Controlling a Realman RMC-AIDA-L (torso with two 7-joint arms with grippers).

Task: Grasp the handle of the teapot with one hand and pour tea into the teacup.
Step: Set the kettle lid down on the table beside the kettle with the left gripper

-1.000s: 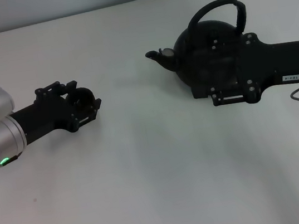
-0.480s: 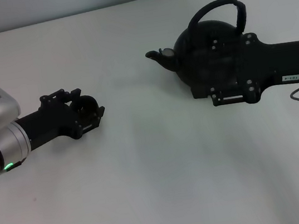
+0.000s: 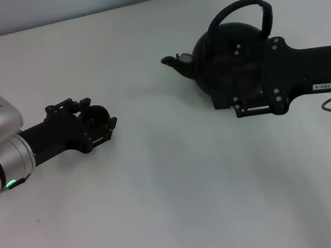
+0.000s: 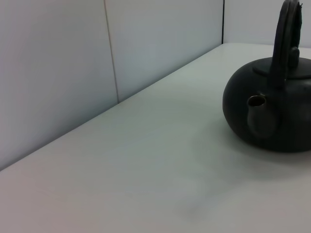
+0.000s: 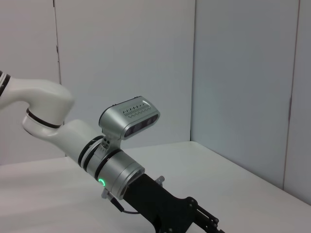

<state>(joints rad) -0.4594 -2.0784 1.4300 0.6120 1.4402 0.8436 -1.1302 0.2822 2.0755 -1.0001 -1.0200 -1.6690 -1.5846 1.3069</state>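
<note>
On the left of the head view, the left tool (image 3: pixel 97 125) lies low over the white tabletop (image 3: pixel 164 199), its black body reaching out from a silver wrist with a green light. The teacup (image 3: pixel 94 117) sits between its fingers, a small dark round shape largely hidden by the black frame; whether the fingers actually press on it cannot be told. A wide stretch of bare tabletop separates this tool from the teapot (image 3: pixel 221 59), which stands upright on the right, its short spout (image 3: pixel 175 61) pointing toward the left tool. The handle (image 3: pixel 241 8) arches over the lid, thicker on its right side. The right tool (image 3: pixel 255 101) lies along the near side of the teapot's body, below the handle; its black housing overlaps the pot, and its fingers are apart.
</note>
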